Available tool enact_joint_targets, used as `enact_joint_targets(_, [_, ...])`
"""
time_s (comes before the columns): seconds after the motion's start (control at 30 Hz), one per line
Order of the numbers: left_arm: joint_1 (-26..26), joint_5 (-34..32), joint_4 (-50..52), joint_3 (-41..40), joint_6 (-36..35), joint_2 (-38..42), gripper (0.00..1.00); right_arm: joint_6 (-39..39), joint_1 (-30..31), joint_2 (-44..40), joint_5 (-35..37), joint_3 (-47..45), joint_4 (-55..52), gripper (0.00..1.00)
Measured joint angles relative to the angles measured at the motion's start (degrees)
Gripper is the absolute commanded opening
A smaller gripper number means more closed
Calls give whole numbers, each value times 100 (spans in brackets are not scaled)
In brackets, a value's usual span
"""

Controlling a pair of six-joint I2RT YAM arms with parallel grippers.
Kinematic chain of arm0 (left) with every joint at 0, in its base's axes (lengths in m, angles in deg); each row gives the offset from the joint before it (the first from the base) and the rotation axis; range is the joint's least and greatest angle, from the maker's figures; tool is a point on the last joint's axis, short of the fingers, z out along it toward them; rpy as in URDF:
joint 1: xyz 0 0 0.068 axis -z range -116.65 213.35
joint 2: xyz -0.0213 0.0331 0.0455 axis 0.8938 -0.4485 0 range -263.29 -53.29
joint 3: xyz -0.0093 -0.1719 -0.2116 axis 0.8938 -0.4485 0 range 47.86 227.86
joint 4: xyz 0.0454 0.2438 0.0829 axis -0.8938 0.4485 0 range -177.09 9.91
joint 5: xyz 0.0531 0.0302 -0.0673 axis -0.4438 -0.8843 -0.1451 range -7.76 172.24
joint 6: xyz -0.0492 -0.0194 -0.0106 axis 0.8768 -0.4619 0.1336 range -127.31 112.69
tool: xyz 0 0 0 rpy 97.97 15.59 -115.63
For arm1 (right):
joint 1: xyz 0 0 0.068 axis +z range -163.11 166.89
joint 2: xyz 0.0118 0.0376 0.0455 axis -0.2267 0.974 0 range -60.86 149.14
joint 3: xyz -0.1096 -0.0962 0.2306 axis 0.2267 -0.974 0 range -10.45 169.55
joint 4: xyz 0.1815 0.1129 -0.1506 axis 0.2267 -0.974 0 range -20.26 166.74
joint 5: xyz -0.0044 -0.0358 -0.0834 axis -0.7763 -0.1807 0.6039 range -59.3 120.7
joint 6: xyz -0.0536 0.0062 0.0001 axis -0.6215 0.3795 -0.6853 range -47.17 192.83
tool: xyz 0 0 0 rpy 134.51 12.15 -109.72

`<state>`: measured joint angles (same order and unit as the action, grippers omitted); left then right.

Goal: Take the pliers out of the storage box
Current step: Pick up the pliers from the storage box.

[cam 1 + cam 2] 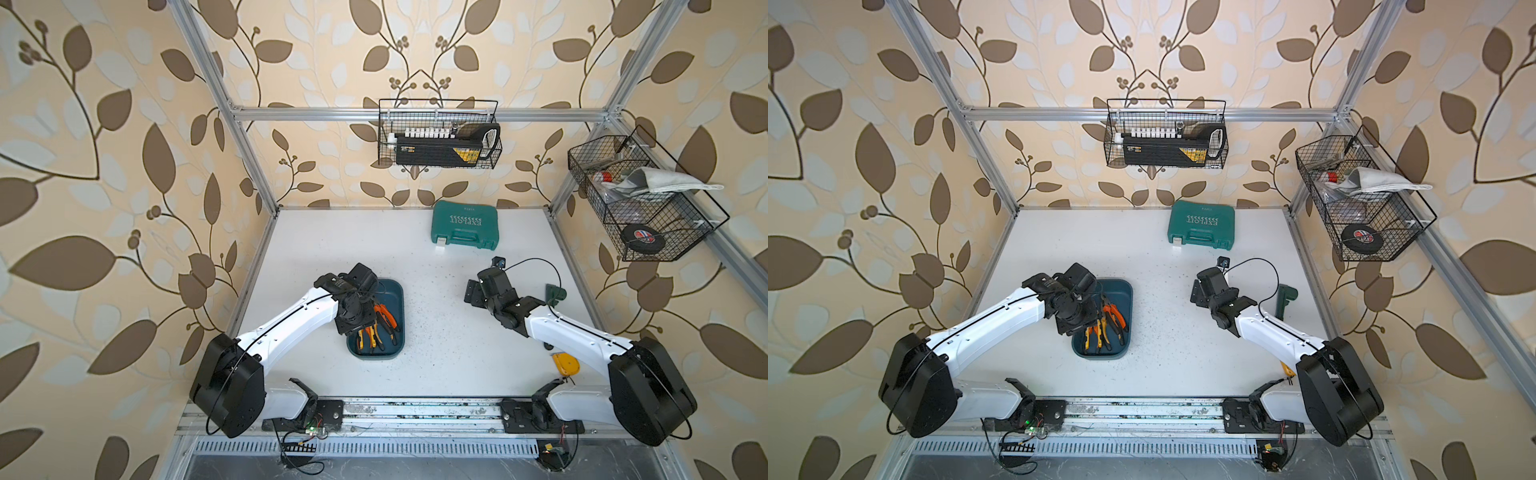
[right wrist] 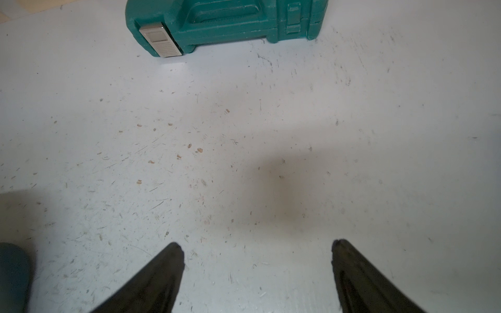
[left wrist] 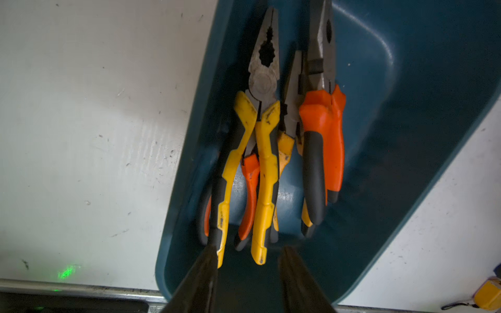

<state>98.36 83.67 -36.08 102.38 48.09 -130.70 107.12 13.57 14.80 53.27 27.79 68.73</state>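
The dark teal storage box [image 1: 394, 291] lies left of the table's middle in both top views, also [image 1: 1122, 293]. Several pliers [image 1: 376, 328] lie side by side inside it. In the left wrist view the yellow-and-black pair [image 3: 267, 162] lies on top. An orange-and-black pair [image 3: 325, 135] lies beside it, and more orange and yellow handles show underneath. My left gripper [image 3: 249, 250] hangs over the box, its jaws partly apart astride the yellow handle ends. One fingertip [image 3: 212, 253] overlaps a handle end; the opposite one stands clear. My right gripper [image 2: 257, 244] hovers open over bare table.
A green tool case [image 1: 465, 226] stands at the back of the table, also seen in the right wrist view [image 2: 217, 21]. Black wire baskets hang on the back wall [image 1: 440, 135] and right frame [image 1: 640, 199]. A yellow tape measure [image 1: 565, 365] lies beside the right arm.
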Motion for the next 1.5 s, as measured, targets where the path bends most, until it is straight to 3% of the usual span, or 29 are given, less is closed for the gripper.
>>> enact_joint_targets(0.57, [0,-131,-157,-271,-107,-472,40,22,-2,243,-2,199,-164,86])
enact_joint_targets(0.7, [0,-131,-275,-293,-136,-715,33,22,-2,243,-4,199,-166,86])
enact_joint_targets(0.9, [0,-105,-382,-321,-144,-1010,11,24,-13,315,-11,210,-190,86])
enact_joint_targets(1.03, [0,-120,-417,-321,-195,-1025,1,24,-20,343,-11,219,-214,86])
enact_joint_targets(1.5, [79,-197,-282,-321,-442,-592,0,22,-83,479,-107,334,-282,85])
